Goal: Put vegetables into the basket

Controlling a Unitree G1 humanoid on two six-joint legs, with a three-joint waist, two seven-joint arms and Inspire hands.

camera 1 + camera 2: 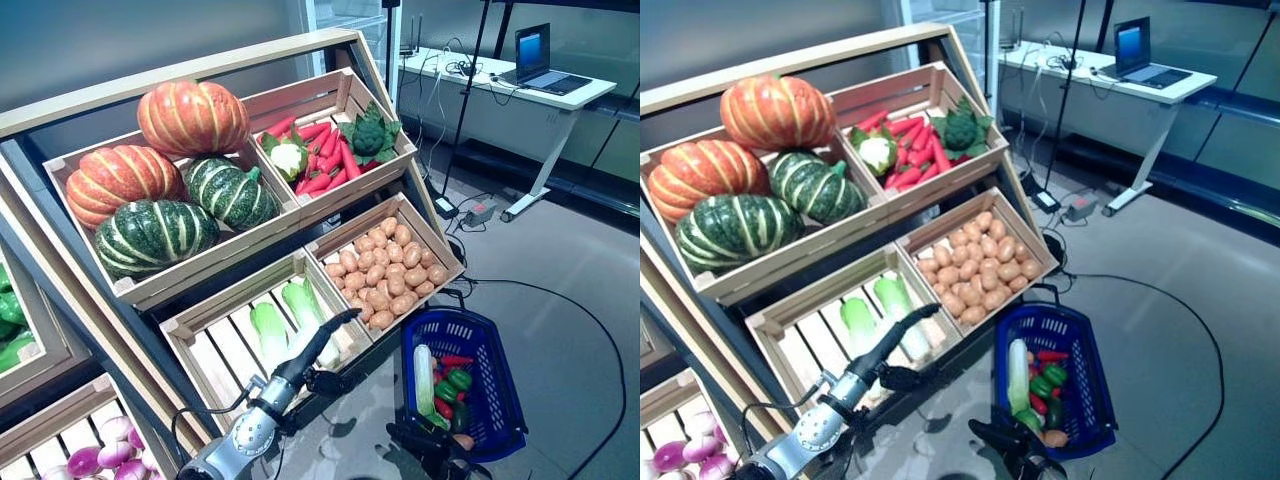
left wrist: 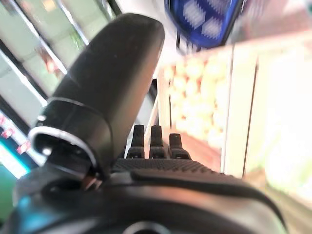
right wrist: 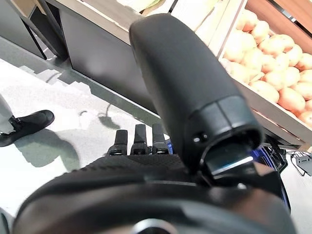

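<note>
A blue basket (image 1: 497, 402) stands at the lower right in front of the shelf. It holds a pale long vegetable (image 1: 424, 380), green peppers (image 1: 458, 380) and red chillies (image 1: 455, 360). My left hand (image 1: 308, 362) reaches in from the lower left with its fingers straight, open and empty. It hovers over the front edge of the crate with two pale green cabbages (image 1: 268, 335). My right hand (image 1: 428, 443) shows dark at the basket's near edge. Its grip is open and empty.
The slanted wooden shelf holds crates of potatoes (image 1: 390, 270), red chillies (image 1: 325, 150) with broccoli (image 1: 370, 135) and cauliflower (image 1: 288, 158), and pumpkins (image 1: 190, 118). Purple onions (image 1: 100, 455) lie at the lower left. A desk with a laptop (image 1: 535, 50) stands behind. My foot is on the floor.
</note>
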